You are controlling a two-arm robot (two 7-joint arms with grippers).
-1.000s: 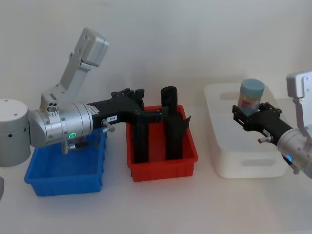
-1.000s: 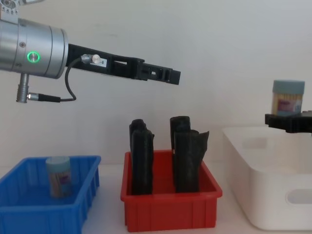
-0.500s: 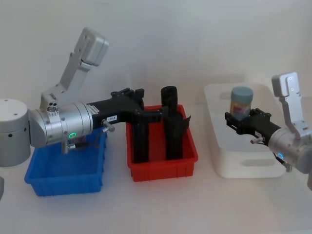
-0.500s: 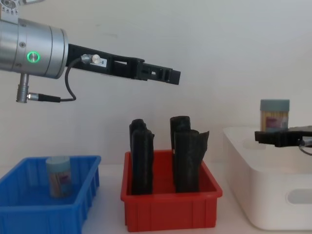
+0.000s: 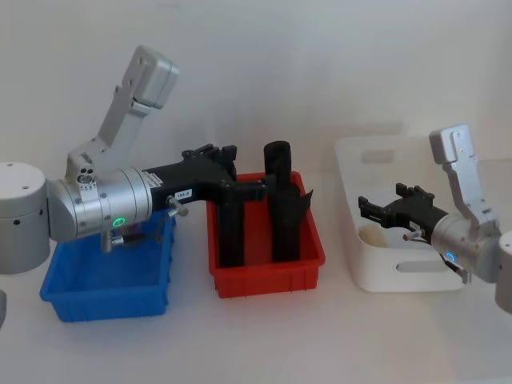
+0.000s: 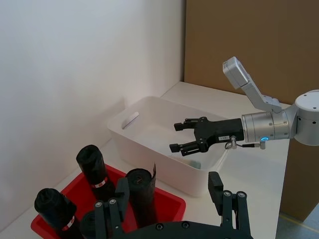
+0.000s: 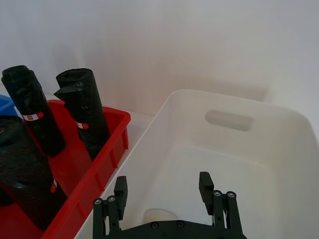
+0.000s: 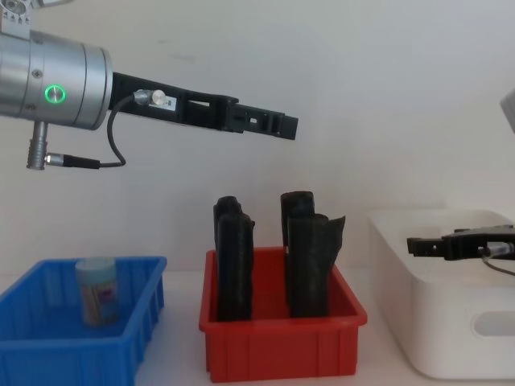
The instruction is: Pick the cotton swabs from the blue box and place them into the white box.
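Far left on the bench, the blue box [image 5: 104, 282] holds one cotton swab jar [image 8: 98, 291], standing upright. My left end effector [image 8: 286, 127] hangs high above the red tray [image 5: 268, 276], fingers apart and holding nothing. Black rolls [image 5: 280, 200] stand upright in that tray. To the right, the white box [image 5: 400, 272] has my right end effector [image 5: 364, 212] reaching low inside it, fingers spread and gripping nothing. On the box floor just beneath those fingers sits a pale round object [image 7: 159, 215]; I cannot tell what it is.
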